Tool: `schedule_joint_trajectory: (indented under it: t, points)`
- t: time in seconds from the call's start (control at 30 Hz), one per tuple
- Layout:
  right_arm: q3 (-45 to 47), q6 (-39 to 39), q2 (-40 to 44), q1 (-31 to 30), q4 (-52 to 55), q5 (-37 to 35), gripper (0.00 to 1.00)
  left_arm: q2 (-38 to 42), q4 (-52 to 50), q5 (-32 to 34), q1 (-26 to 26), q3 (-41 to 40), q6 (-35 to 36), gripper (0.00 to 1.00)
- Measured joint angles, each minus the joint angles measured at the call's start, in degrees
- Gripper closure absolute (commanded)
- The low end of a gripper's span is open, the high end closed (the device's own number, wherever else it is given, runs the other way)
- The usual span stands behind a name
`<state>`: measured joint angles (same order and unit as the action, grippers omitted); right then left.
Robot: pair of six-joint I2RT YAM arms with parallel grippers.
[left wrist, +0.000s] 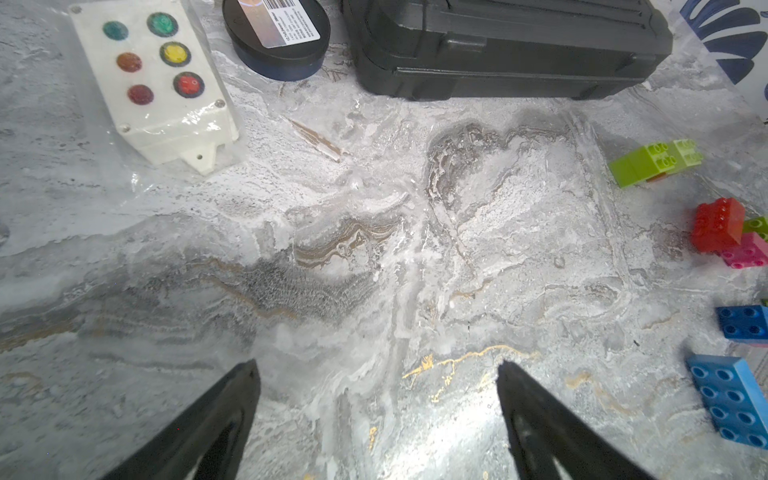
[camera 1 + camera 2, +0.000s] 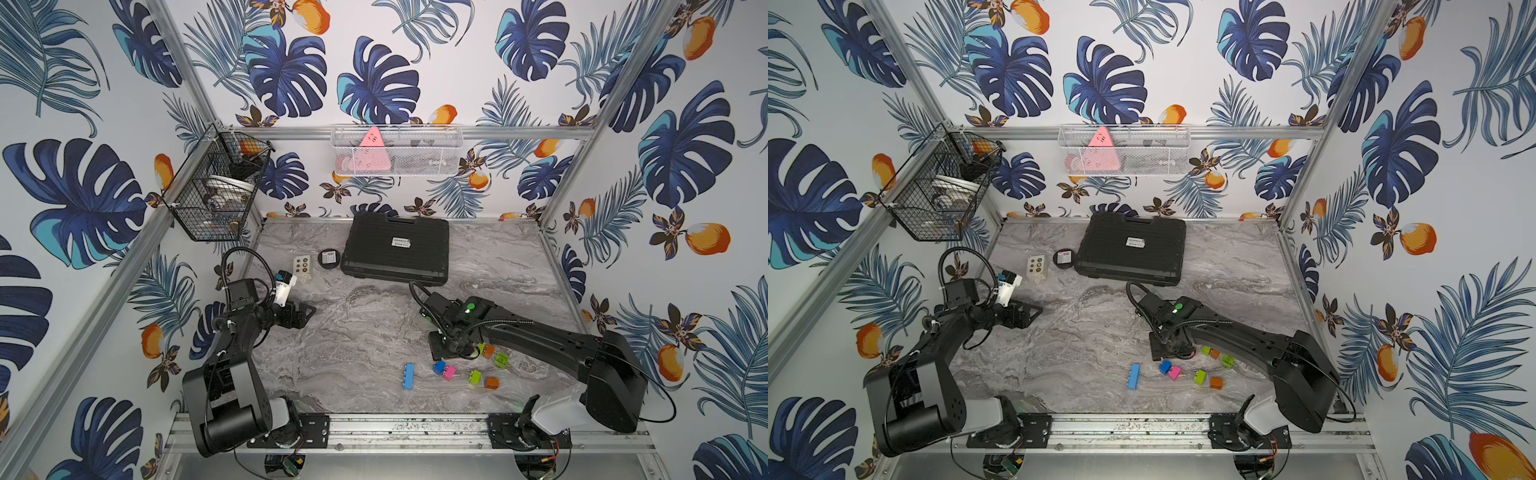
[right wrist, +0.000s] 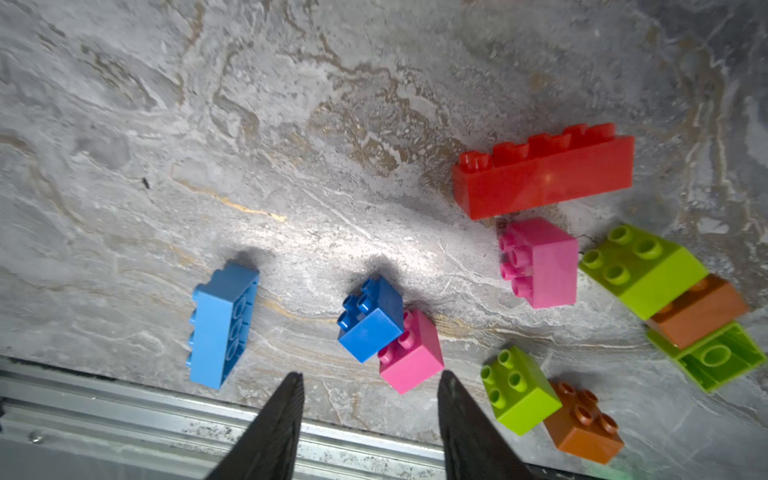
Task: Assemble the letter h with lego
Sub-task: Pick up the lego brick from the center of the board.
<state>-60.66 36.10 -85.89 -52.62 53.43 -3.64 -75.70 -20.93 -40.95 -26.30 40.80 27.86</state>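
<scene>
The empty, open right claw (image 3: 372, 374) is hovering above loose bricks (image 3: 371, 320), likely choosing 1; the left claw (image 1: 377, 365) is idling open.

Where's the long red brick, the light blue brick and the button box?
long red brick (image 3: 544, 183), right wrist view, side face
light blue brick (image 3: 210, 332), right wrist view, side face
button box (image 1: 166, 112), left wrist view, white lid

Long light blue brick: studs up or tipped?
Tipped on its side: light blue brick shows hollow underside, studs sideways, in right wrist view.
</scene>
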Motion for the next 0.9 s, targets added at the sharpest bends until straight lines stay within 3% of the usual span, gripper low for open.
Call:
schedule_joint_trajectory:
  t: [0.17,0.6,0.9]
  points:
    - [-1.7,-3.3,-6.2,-4.0,1.4,-2.4,0.39,0.0,-0.3,-1.2,0.0,0.0,0.6,0.06]
    - [-2.9,-12.3,-13.0,-4.7,2.3,-3.5,0.42,0.5,-1.0,-1.5,0.0,0.0,0.7,0.06]
    - [-2.6,-15.1,-14.6,-4.6,-0.4,-2.9,0.59,0.5,-1.1,-1.5,-0.1,0.0,0.7,0.06]
